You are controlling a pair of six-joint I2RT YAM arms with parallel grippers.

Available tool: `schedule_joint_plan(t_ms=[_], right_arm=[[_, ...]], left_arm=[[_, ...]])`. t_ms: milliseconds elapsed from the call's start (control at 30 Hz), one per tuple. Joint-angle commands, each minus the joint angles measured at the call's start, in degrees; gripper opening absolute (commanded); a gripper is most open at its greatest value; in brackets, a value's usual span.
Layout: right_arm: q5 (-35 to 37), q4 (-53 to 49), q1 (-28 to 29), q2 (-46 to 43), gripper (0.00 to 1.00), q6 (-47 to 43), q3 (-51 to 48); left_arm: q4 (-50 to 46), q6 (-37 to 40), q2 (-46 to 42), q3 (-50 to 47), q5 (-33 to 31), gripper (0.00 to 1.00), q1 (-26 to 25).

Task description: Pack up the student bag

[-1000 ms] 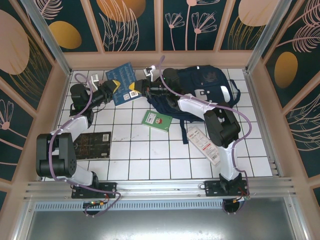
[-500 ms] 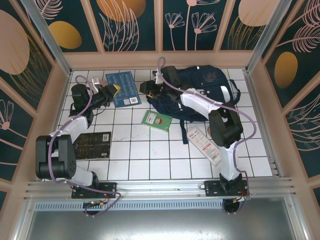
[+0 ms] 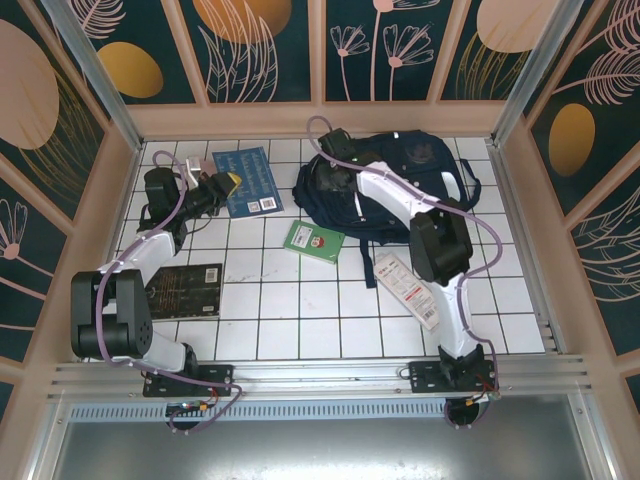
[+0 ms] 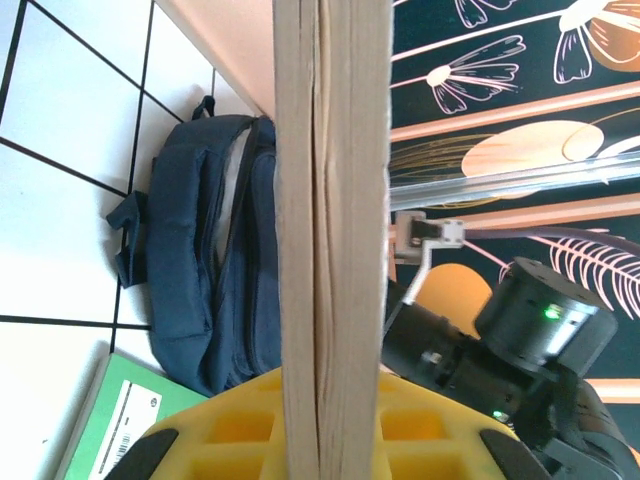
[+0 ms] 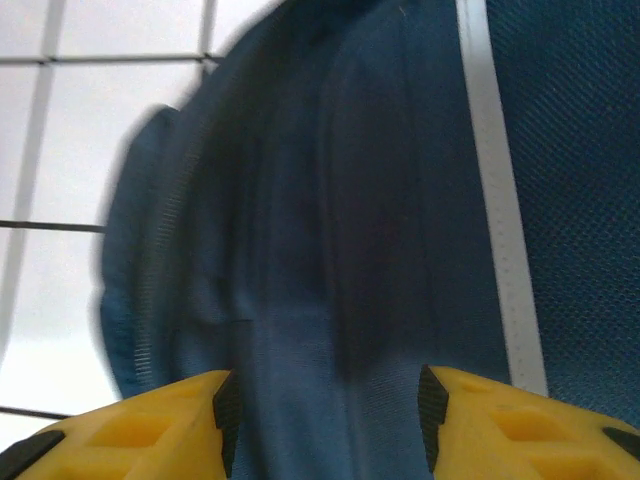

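Standing at the near rail, I see the white tiled counter [image 3: 300, 310] with a dark book [image 3: 188, 290] lying flat on the left and a white and red packet [image 3: 408, 288] on the right. Both are where they were a second ago. A little further in lies the green booklet [image 3: 314, 241], just off the bag's near edge and also unmoved.

Beyond that, on the left, the left pincer [image 3: 226, 184] is clamped on the left edge of the blue book [image 3: 250, 175]. Its wrist view shows the book's pale page edge [image 4: 330, 200] pinched between the yellow fingers [image 4: 230, 435].

A second ago both pincers met on this book, which sat askew. It now lies squarer to the tiles, and only the left pincer is on it.

The right pincer [image 3: 320, 183] has let go and swung right, over the left end of the student bag [image 3: 420, 165]. Its jaws stand apart above the navy fabric [image 5: 350, 200], with the white stripe [image 5: 495, 200] off to one side. I cannot tell whether they touch the cloth.

The student bag lies on its side at the far right of the counter, against the back wall.
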Motion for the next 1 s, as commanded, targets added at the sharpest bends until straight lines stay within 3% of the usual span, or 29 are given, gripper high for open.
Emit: schedule_joint_plan(t_ms=[0, 200, 267, 367, 400, 667, 967], right_arm=[[6.4, -4.8, 0.4, 3.6, 0.52, -3.8, 3.2], [8.8, -4.8, 0.6, 7.1, 0.49, -5.1, 3.7], [9.4, -4.7, 0.6, 7.7, 0.34, -5.6, 3.4], [9.4, -4.5, 0.4, 7.2, 0.02, -5.6, 2.6], [9.2, -4.3, 0.4, 6.5, 0.00, -5.8, 2.1], [5.8, -1.1, 0.1, -3.3, 0.00, -6.5, 0.0], [-5.1, -3.2, -2.8, -10.8, 0.00, -6.2, 5.3]], left_arm=[[-0.6, 2.1, -2.1, 1.6, 0.7, 0.00, -0.2], [-2.4, 3.3, -2.6, 1.6, 0.7, 0.00, -0.2], [-2.5, 3.4, -2.5, 1.5, 0.6, 0.00, -0.2], [-2.8, 3.5, -2.5, 1.5, 0.3, 0.00, -0.2], [-3.0, 3.5, -2.5, 1.5, 0.2, 0.00, -0.2], [-2.4, 3.2, -0.5, 2.7, -1.7, 0.00, -2.5], [2.0, 0.6, 7.0, 7.4, -5.7, 0.00, -8.3]])
